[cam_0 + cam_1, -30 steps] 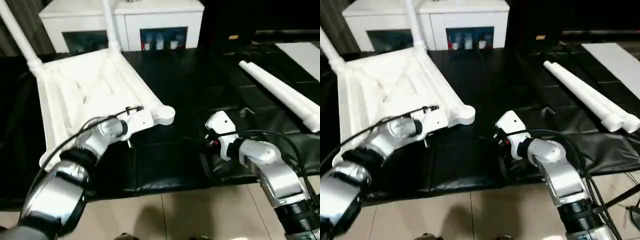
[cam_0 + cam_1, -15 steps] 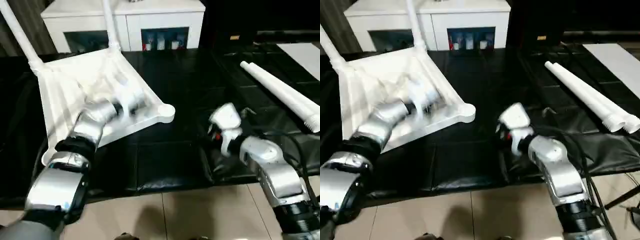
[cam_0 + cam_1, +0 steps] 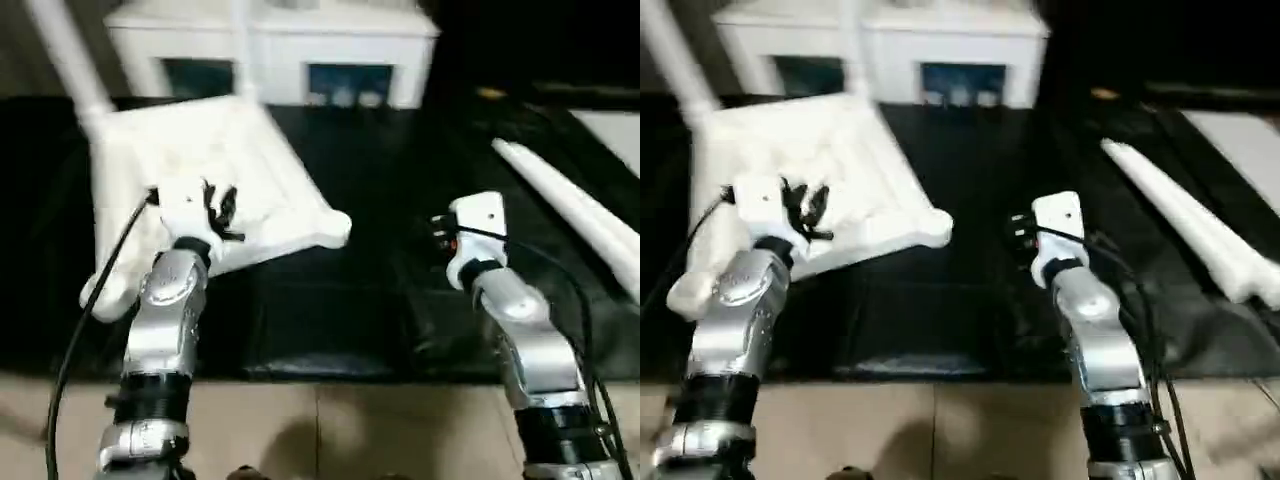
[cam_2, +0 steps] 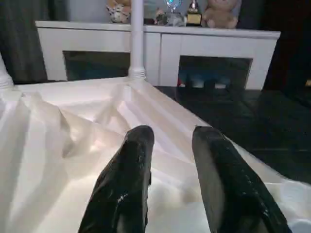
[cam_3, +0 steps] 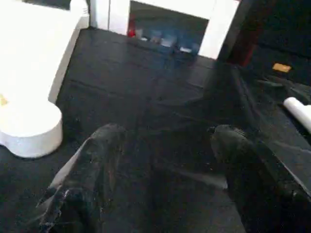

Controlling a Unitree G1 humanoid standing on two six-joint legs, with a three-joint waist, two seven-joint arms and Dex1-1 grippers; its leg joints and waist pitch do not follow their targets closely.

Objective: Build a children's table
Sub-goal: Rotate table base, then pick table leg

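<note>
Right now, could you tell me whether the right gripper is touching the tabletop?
Apart. The right wrist view shows the right gripper open over black mat, the tabletop corner off to one side.

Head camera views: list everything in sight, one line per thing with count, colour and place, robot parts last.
Tabletop: one, white, upside down on the black mat, at the robot's left.
Fitted legs: two, white, standing up from the tabletop's far corners.
Loose legs: two, white, lying side by side on the mat at the right.
Mat: one, black, under everything.
Cabinet: one, white, beyond the mat.
Left hand: one, black fingers, open above the tabletop's ribs.
Right hand: one, black fingers, open above bare mat.
</note>
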